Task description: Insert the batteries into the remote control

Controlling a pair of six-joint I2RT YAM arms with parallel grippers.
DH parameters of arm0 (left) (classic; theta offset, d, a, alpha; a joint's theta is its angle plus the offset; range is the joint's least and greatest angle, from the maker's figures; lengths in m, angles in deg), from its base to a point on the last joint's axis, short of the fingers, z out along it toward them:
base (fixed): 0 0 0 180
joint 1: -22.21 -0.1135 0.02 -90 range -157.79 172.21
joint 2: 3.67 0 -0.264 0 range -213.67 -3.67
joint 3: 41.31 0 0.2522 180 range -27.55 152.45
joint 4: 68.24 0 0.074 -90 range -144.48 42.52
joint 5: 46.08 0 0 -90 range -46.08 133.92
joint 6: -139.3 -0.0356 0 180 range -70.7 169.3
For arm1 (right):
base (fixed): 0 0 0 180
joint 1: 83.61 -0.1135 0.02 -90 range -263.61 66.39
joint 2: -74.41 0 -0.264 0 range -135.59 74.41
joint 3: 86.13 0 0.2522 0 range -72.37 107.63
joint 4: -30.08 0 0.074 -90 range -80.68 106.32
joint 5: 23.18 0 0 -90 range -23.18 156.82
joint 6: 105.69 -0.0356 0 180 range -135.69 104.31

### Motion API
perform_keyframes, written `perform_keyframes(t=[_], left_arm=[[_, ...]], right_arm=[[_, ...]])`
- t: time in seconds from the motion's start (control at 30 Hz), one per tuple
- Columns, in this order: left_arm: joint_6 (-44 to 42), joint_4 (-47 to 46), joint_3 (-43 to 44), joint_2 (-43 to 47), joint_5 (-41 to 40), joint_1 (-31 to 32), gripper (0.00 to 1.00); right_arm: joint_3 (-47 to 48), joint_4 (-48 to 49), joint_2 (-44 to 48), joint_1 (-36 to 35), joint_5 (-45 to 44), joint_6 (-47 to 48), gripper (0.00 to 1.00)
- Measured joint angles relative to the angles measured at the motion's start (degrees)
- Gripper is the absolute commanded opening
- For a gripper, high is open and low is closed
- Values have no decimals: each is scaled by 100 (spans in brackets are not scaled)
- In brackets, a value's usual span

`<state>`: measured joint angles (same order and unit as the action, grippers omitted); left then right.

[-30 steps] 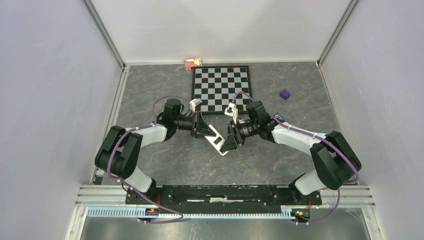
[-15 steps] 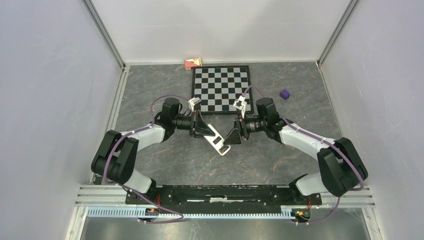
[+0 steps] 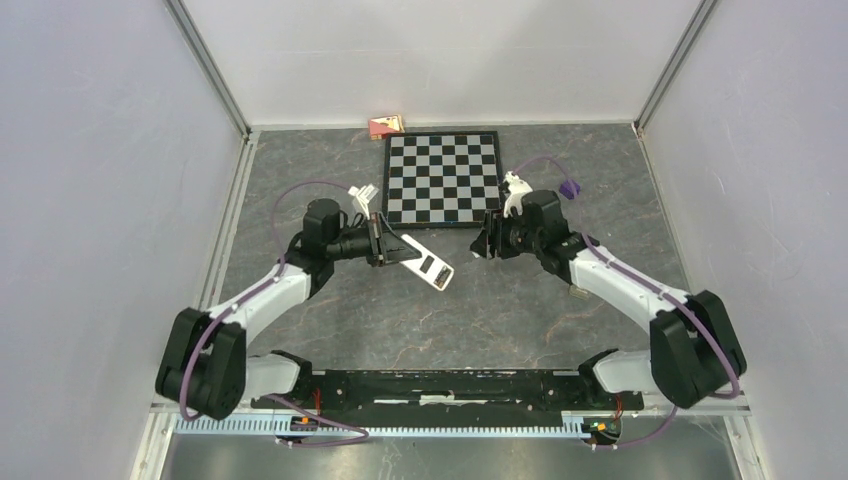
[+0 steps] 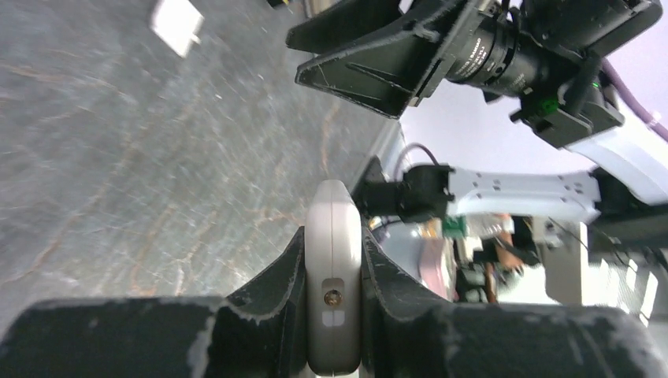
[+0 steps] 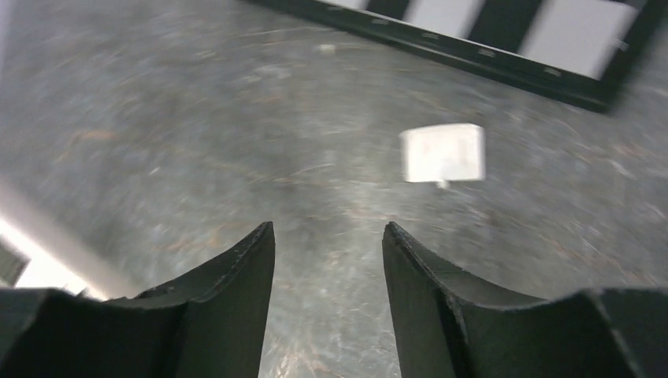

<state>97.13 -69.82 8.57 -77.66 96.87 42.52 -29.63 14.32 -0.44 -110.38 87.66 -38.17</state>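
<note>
Left arm stretches high toward the chessboard's [image 3: 443, 180] near-left corner, left fingers [image 3: 388, 248] clamped on the remote control [image 3: 425, 264]. It is white and slim with dark slots showing, and it angles out just off the chessboard's near edge. Right fingers [image 3: 484, 240] are spread and empty, and they've backed away from the remote's tip to the chessboard's near-right corner.

open table [image 3: 500, 310] between left gripper [image 3: 384, 247] and right gripper [image 3: 487, 240], remote [image 3: 428, 264] jutting from the left one into that gap, chessboard [image 3: 442, 178] behind, white piece [image 5: 441, 153] lying ahead of the right one

1 remote [image 3: 424, 263], 1 chessboard [image 3: 443, 180], 1 purple cube [image 3: 571, 188], 1 red box [image 3: 385, 126], 1 white piece [image 5: 443, 153].
</note>
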Motion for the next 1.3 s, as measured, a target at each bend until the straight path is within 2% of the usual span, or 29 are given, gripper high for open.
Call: perform_keyframes(t=[0.13, 0.27, 0.43, 0.63, 0.73, 0.83, 0.9, 0.97, 1.07, 1.3], left_arm=[[15, -7, -424, 625, -1014, -11, 2], [313, -26, -968, 1005, -2118, 13, 2], [822, -70, -1198, 688, -2999, 168, 2], [1322, -407, -1180, -334, -3368, 535, 3], [1593, -658, -1150, -625, -3495, 756, 17], [1755, -713, -1147, -660, -3661, 857, 38], [1847, -625, -1147, -651, -3814, 907, 47], [1908, -363, -1191, -601, -4006, 942, 63], [1980, 83, -1360, -398, -4238, 946, 71], [2188, 444, -1569, 221, -4498, 946, 95]], right_arm=[[592, -772, -621, -299, -1554, -345, 57], [1176, -1268, -1266, -765, -2675, -667, 57], [1355, -1451, -1609, -874, -3272, -944, 57], [1355, -1449, -1829, -863, -3364, -1202, 56], [1390, -1445, -2028, -863, -3335, -1349, 56], [1458, -1469, -2212, -863, -3335, -1464, 56], [1482, -1502, -2258, -863, -3338, -1539, 57], [1515, -1521, -2269, -863, -3320, -1587, 59], [1615, -1532, -2315, -863, -3283, -1650, 61], [2041, -1714, -2638, -863, -3370, -1827, 64]])
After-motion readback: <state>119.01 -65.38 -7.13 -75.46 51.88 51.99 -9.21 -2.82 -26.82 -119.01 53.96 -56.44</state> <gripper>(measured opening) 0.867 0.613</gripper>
